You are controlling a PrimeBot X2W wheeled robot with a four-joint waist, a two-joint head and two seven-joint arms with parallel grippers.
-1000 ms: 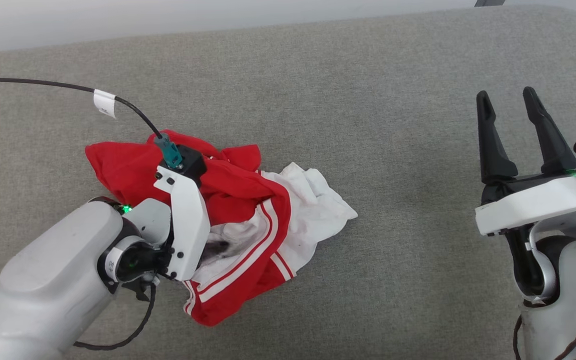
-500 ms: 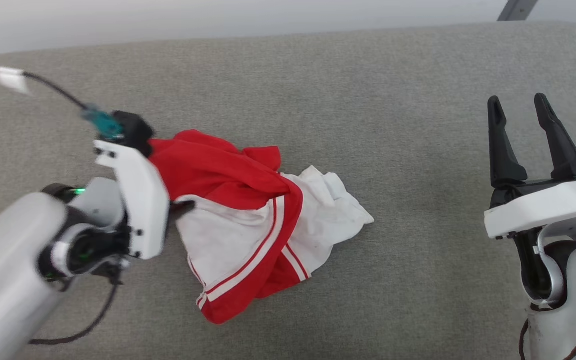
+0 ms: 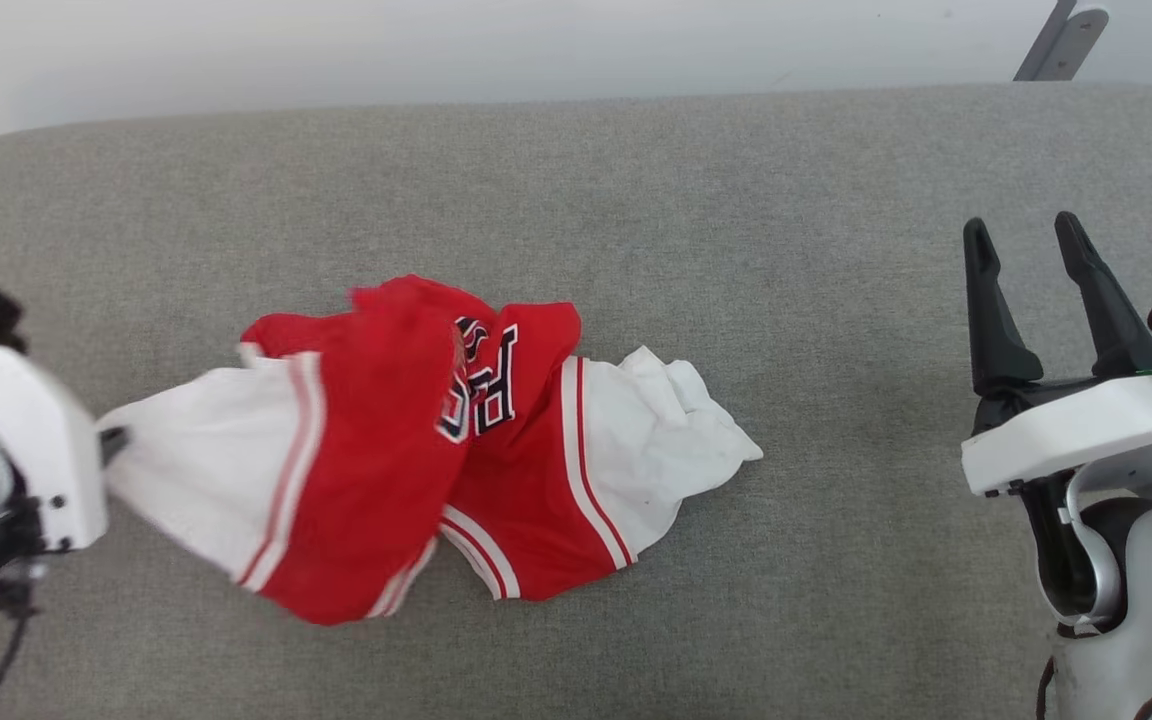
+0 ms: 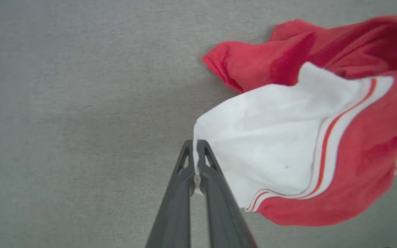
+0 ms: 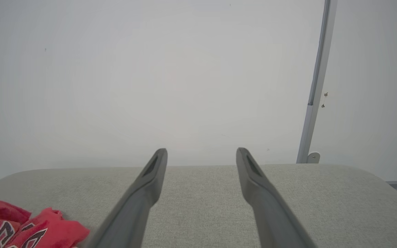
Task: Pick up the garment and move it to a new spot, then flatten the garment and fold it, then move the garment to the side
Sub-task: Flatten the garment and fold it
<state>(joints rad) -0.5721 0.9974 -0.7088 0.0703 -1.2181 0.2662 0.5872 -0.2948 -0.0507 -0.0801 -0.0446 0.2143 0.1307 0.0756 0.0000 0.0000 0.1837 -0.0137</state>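
A: Two grippers, and we read them differently. Our left gripper (image 4: 195, 144) has its dark fingers pressed together on the edge of a white sleeve (image 4: 264, 137) of the garment (image 3: 376, 450). In the left wrist view we see a sliver of white cloth caught between the tips.

B: Agreed. And our right gripper (image 3: 1022, 235)?

A: Spread wide, holding nothing, at the right side over the grey fabric surface (image 3: 736, 200), well apart from the cloth.

B: Where do we place the garment?

A: Left of the middle of that surface in the head view. The pinched sleeve is drawn out toward our left arm, and the red cloth beside it looks blurred. The other half lies crumpled on the surface, with the other sleeve (image 3: 666, 440) pointing toward our right.

B: Can we read the lettering (image 3: 481, 385)?

A: Only partly. We see black letters with white outlines on a red fold near the middle. The striped trim (image 3: 576, 440) runs beside both sleeves.

B: Is the pulled side off the surface?

A: Its pinched edge is.

B: And behind?

A: A pale wall (image 5: 150, 69), with a grey post (image 5: 317, 86) at the right.
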